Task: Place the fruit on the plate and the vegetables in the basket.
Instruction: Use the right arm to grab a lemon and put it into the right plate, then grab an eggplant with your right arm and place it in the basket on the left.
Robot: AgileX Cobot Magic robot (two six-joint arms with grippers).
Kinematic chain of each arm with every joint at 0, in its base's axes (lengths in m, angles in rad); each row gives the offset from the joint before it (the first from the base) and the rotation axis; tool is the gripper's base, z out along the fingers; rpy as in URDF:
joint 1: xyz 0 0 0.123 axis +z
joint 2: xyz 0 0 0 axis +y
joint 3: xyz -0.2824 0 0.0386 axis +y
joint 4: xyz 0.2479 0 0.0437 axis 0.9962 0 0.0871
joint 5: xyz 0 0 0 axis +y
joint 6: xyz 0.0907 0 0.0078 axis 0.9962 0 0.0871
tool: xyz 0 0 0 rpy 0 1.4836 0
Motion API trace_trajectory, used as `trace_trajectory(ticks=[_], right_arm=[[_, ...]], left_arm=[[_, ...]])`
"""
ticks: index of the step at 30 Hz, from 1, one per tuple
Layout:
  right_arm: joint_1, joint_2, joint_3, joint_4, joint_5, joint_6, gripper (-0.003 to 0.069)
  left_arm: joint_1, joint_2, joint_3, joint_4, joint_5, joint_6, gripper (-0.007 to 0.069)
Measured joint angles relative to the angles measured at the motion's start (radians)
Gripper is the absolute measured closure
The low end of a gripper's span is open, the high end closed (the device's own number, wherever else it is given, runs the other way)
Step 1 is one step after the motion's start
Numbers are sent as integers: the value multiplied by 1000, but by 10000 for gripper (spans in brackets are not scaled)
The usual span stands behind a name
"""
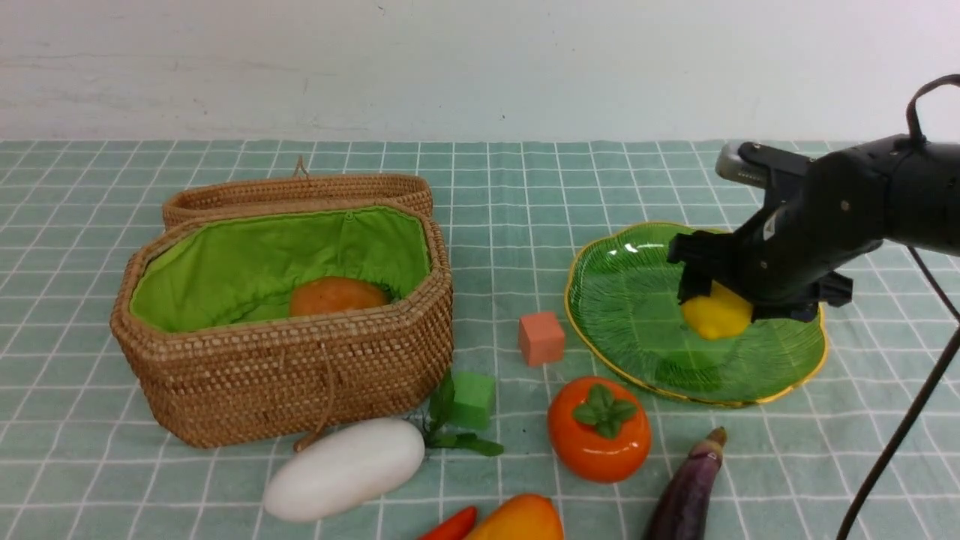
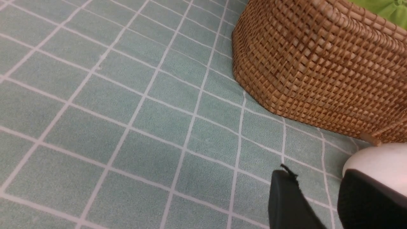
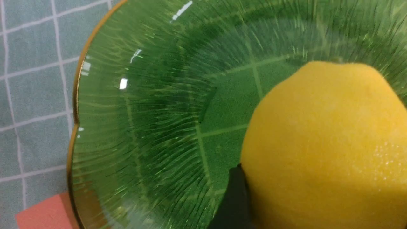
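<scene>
While the lemon (image 1: 716, 315) is over the plate (image 1: 622, 300), right jaws clamp it.

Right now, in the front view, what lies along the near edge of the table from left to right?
white radish → red pepper → mango → persimmon → eggplant

Soft, bright, even light from above fills all three views, leaving faint shadows on the worktop (image 1: 510, 195), small white glare spots on the plate (image 3: 95, 105), and the close-up lemon (image 3: 324, 143) slightly out of focus.
</scene>
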Motion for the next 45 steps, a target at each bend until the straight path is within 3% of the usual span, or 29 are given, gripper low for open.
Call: trace_trajectory(ticks=[4, 13, 19, 24, 31, 35, 43, 45], right_arm=[[0, 0, 0, 8, 39, 0, -17], [2, -25, 0, 29, 161, -10, -8], [123, -156, 38, 29, 343, -53, 22], [255, -230, 141, 40, 351, 68, 50], [323, -240, 312, 39, 294, 223, 66], [323, -240, 432, 43, 142, 294, 67], [323, -250, 558, 48, -36, 311, 90], [323, -257, 573, 47, -46, 307, 144]], left_arm=[[0, 0, 0, 0, 0, 0, 386], [0, 0, 0, 0, 0, 0, 386], [0, 0, 0, 0, 0, 0, 386], [0, 0, 0, 0, 0, 0, 386], [0, 0, 0, 0, 0, 0, 386], [0, 0, 0, 0, 0, 0, 386], [0, 0, 0, 0, 0, 0, 386], [0, 0, 0, 0, 0, 0, 386]])
